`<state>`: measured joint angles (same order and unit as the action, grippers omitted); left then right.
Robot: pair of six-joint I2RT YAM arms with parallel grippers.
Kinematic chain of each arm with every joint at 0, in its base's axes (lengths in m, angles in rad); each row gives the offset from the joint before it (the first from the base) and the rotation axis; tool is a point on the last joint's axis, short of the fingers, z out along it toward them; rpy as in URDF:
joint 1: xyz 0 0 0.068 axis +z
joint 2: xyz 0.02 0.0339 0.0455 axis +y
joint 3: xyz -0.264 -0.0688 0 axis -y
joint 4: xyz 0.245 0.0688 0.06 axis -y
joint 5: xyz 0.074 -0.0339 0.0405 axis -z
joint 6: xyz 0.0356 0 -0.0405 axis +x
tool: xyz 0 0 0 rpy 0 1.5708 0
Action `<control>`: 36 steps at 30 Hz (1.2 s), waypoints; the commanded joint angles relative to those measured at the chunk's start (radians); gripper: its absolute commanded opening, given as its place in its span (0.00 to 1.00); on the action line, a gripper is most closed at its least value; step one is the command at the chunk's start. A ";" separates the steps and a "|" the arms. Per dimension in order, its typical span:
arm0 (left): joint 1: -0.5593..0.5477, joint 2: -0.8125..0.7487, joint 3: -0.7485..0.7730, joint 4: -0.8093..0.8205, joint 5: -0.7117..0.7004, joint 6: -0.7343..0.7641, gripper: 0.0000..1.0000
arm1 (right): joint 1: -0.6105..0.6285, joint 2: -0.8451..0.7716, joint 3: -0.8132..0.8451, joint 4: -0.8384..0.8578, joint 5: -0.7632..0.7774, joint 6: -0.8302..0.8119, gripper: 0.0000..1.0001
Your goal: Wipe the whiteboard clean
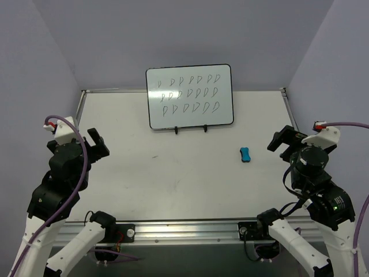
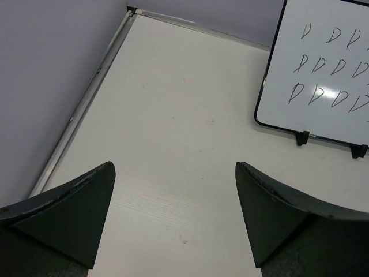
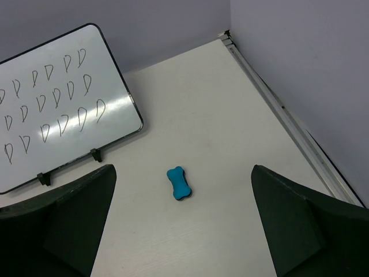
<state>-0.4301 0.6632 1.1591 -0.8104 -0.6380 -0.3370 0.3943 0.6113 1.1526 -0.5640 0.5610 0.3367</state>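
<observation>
Whiteboard [image 1: 189, 97] upright on black feet, three rows of dark scribbles

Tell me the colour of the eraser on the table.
The eraser is bright blue; the right wrist view shows it best.

Shining bright and even from overhead — leaving only faint, soft shadows on the pale surface [image 1: 173, 179]. Glaring in a milky patch across the whiteboard [image 1: 189, 96]. Rendering crisp in all three views.
</observation>
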 commanded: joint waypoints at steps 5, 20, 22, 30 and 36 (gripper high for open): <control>0.004 0.027 0.042 0.033 0.014 -0.005 0.94 | 0.005 -0.013 -0.020 0.058 -0.019 -0.005 1.00; -0.283 0.834 0.244 0.181 0.161 -0.362 0.94 | 0.006 0.050 -0.148 0.191 -0.272 0.028 1.00; -0.318 0.921 0.319 0.194 0.114 -0.332 0.94 | 0.006 0.065 -0.148 0.194 -0.321 0.039 1.00; -0.283 1.207 0.379 0.367 0.109 -0.209 0.98 | 0.006 0.039 -0.225 0.219 -0.365 0.051 1.00; -0.243 1.312 0.412 0.471 0.184 -0.160 0.84 | 0.006 0.053 -0.223 0.217 -0.365 0.033 1.00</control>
<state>-0.6930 1.9507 1.5208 -0.4534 -0.4950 -0.5323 0.3943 0.6586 0.9268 -0.3904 0.2016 0.3775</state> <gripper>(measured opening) 0.845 0.996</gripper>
